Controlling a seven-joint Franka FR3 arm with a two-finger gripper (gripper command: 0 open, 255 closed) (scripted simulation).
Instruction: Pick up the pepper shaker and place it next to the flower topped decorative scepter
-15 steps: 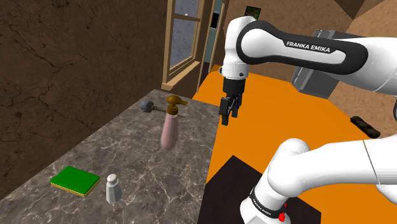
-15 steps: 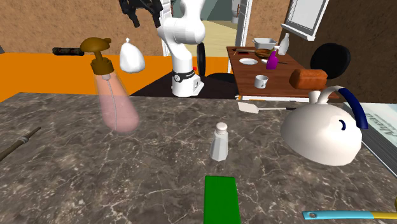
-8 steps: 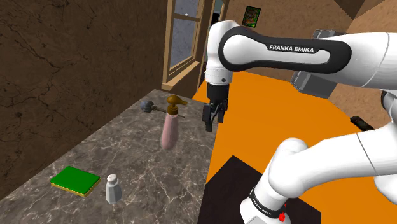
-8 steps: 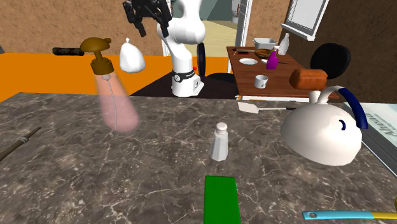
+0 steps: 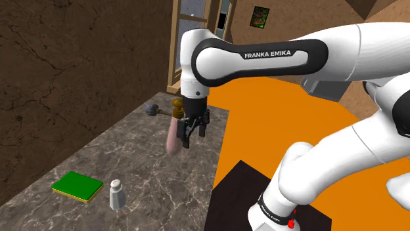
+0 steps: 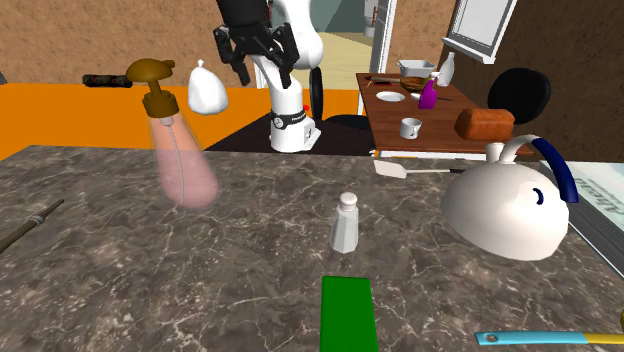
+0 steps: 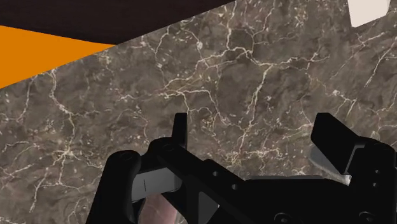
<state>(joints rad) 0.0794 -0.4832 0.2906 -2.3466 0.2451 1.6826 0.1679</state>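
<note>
The pepper shaker [image 5: 117,194] is a small white-grey bottle standing upright on the dark marble counter [image 5: 141,167], next to a green block. It stands mid-counter in the second exterior view [image 6: 345,222], and a pale corner of a spatula lies far ahead of the fingers in the wrist view. The flower topped scepter [image 5: 153,109] lies at the counter's far end, its thin shaft [image 6: 30,228] reaching the second exterior view's left edge. My black gripper [image 5: 190,133] hangs open over the counter, close beside a pink spray bottle, empty, fingers apart [image 7: 254,137].
A pink spray bottle [image 5: 174,133] with a brown top stands between scepter and shaker. A flat green block [image 5: 78,186] lies beside the shaker. A white kettle [image 6: 505,210] with a blue handle sits on the counter. Orange floor [image 5: 276,125] lies past the counter edge.
The arm has swung from above the orange floor toward the shoulder view's left and down, bringing the gripper over the counter beside the pink bottle. Fingers stayed open; objects have not moved.
</note>
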